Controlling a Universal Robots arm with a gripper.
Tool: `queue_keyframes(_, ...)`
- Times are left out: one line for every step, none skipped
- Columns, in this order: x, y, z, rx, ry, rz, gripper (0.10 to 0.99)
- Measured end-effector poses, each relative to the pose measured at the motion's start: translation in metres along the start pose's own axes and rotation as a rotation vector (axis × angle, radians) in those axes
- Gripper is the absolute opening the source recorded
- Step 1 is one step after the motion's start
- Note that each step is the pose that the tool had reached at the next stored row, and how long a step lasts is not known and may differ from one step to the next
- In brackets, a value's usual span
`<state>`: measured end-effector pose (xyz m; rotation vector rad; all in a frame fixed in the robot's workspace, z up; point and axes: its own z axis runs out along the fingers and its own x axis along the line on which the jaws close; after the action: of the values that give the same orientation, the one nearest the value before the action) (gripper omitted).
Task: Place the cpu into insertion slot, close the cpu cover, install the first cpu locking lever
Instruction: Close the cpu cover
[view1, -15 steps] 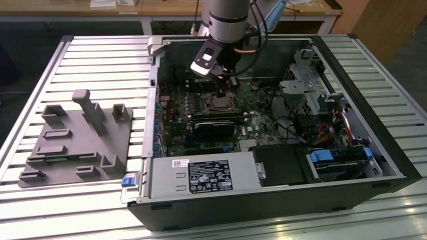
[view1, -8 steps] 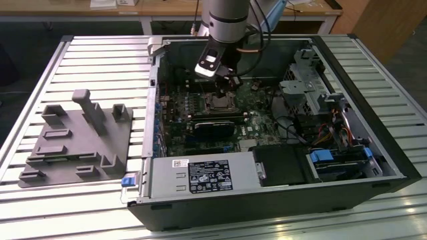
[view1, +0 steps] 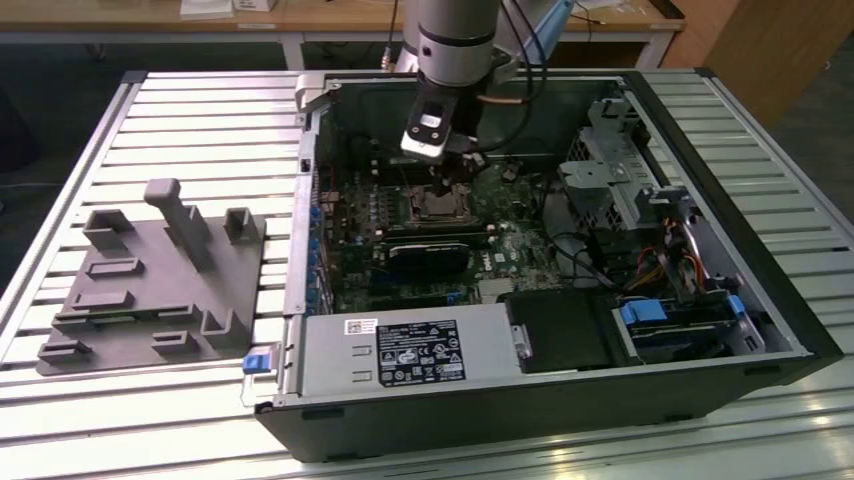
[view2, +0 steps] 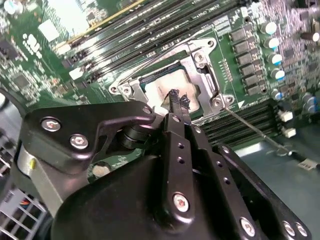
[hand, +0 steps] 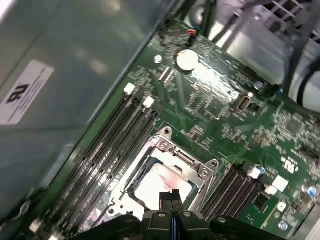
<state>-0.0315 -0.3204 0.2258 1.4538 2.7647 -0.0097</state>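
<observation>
On the exterior view's left of the insertion slot (view1: 438, 206), outside the computer case (view1: 534, 425), a grey fixture block (view1: 147, 285) lies on the slatted table (view1: 200, 110). The gripper (view1: 451, 170) hangs just above the slot, and the second wrist view shows its fingertips (view2: 175, 97) pressed together, pinching nothing. The cpu (view2: 160, 91) sits in the slot, its pale face showing through the cpu cover (hand: 194, 166), which lies down around it. A thin wire locking lever (view2: 255, 130) runs out from one corner of the slot. A metal drive cage (view1: 614, 180) stands on the exterior view's right of the slot
</observation>
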Motion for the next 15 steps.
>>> queue_keyframes(0.0000,0.0000,0.0001,0.000,0.0001,-0.018,0.106)
queue_keyframes(0.0000,0.0000,0.0001,-0.001,0.0001,-0.036,0.106)
queue_keyframes(0.0000,0.0000,0.0002,-0.001,0.0002,-0.054,0.106)
queue_keyframes(0.0000,0.0000,0.0003,-0.001,0.0002,-0.073,0.106)
queue_keyframes(0.0000,0.0000,0.0004,-0.002,0.0003,-0.092,0.106)
queue_keyframes(0.0000,0.0000,0.0004,-0.002,0.0003,-0.109,0.106)
queue_keyframes(0.0000,0.0000,0.0005,-0.002,0.0004,-0.127,0.106)
queue_keyframes(0.0000,0.0000,0.0006,-0.003,0.0004,-0.145,0.106)
queue_keyframes(0.0000,0.0000,0.0007,-0.003,0.0005,-0.163,0.106)
queue_keyframes(0.0000,0.0000,0.0008,-0.003,0.0005,-0.181,0.106)
queue_keyframes(0.0000,0.0000,0.0009,-0.004,0.0006,-0.199,0.106)
queue_keyframes(0.0000,0.0000,0.0010,-0.004,0.0006,-0.219,0.106)
queue_keyframes(0.0000,0.0000,0.0011,-0.005,0.0007,-0.237,0.106)
queue_keyframes(0.0000,0.0000,0.0012,-0.005,0.0008,-0.255,0.106)
queue_keyframes(0.0000,0.0000,0.0014,-0.005,0.0008,-0.273,0.106)
